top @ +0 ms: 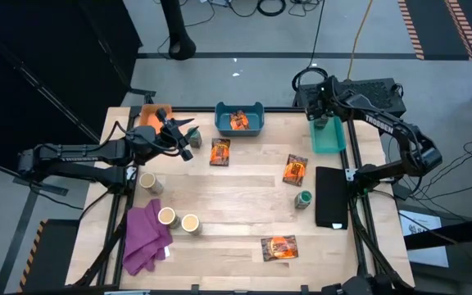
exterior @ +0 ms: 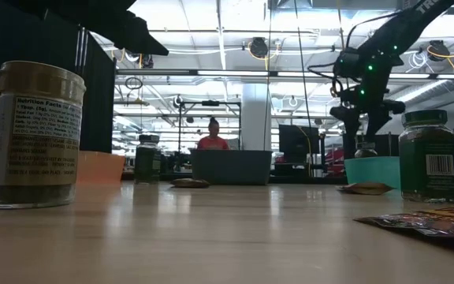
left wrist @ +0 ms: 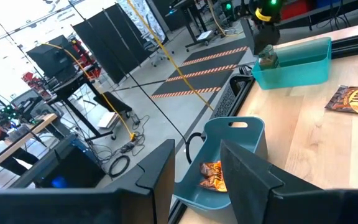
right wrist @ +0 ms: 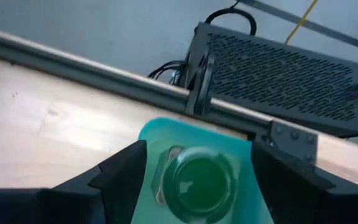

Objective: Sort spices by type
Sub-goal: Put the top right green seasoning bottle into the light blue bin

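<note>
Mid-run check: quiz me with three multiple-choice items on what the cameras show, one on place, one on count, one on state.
1. The right gripper is
A. over the teal bin
B. over the purple cloth
C. beside the tan jars

2. Packets lying on the table outside any bin:
A. one
B. three
C. five

3. The right gripper is
A. shut on a packet
B. shut, empty
C. open, a green jar between its fingers

Key:
1 A: the right gripper hangs over the teal bin; the left gripper is near the orange bin.
2 B: packets.
3 C: the right wrist view shows gaps either side of the green jar.
</note>
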`<state>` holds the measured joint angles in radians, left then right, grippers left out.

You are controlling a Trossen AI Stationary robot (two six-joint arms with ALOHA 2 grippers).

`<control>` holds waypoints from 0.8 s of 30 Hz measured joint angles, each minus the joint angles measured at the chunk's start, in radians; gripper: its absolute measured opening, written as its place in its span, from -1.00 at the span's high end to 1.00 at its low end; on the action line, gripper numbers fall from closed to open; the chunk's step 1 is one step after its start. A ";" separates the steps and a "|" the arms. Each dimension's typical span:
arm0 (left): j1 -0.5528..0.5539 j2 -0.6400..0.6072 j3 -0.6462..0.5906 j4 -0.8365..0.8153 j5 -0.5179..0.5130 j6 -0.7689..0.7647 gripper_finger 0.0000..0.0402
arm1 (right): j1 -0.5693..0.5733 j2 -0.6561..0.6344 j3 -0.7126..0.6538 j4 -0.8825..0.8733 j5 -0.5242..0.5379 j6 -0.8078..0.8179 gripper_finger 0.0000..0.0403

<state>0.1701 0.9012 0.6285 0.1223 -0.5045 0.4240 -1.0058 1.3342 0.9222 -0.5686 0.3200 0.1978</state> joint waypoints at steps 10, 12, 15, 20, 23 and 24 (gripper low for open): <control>0.000 0.000 0.000 0.000 0.000 0.001 0.33 | 0.077 0.000 0.137 -0.358 -0.011 0.077 -0.09; 0.000 0.000 0.000 0.000 0.000 0.001 0.33 | 0.107 0.000 0.143 -0.466 -0.011 0.130 0.13; 0.000 0.000 0.000 0.000 0.000 0.002 0.33 | 0.145 -0.001 0.132 -0.569 -0.009 0.179 0.54; 0.000 0.000 0.000 0.000 0.000 0.002 0.33 | 0.155 -0.001 0.044 -0.481 -0.006 0.181 0.94; 0.000 0.000 0.000 0.000 0.000 0.002 0.33 | 0.143 0.002 -0.012 -0.379 -0.002 0.165 0.97; 0.000 0.000 0.000 0.000 0.000 0.002 0.33 | 0.140 0.002 -0.026 -0.350 0.010 0.159 0.98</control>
<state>0.1699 0.9012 0.6285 0.1223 -0.5045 0.4263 -0.8658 1.3357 0.8965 -0.9186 0.3302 0.3572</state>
